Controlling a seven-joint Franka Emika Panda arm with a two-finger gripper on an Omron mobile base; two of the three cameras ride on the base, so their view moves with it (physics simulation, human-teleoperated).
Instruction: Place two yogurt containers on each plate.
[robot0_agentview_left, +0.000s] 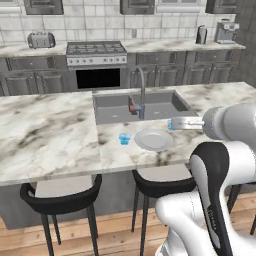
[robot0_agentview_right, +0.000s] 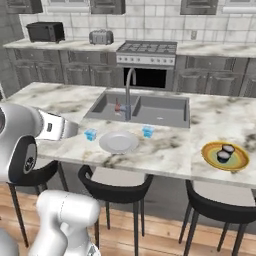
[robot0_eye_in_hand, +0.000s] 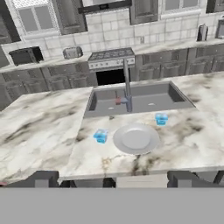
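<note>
Beside the grey plate (robot0_eye_in_hand: 136, 139), blue cups (robot0_eye_in_hand: 101, 136) wait.

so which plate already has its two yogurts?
The orange-yellow plate, far right on the counter: both dark cups sit on it. The grey-white plate by the sink is bare, with a light blue cup on the counter either side.

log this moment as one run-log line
gripper: open, holding nothing | orange-yellow plate: two dark navy cups on it | grey-white plate: bare | two light blue cups: on counter beside it
</note>
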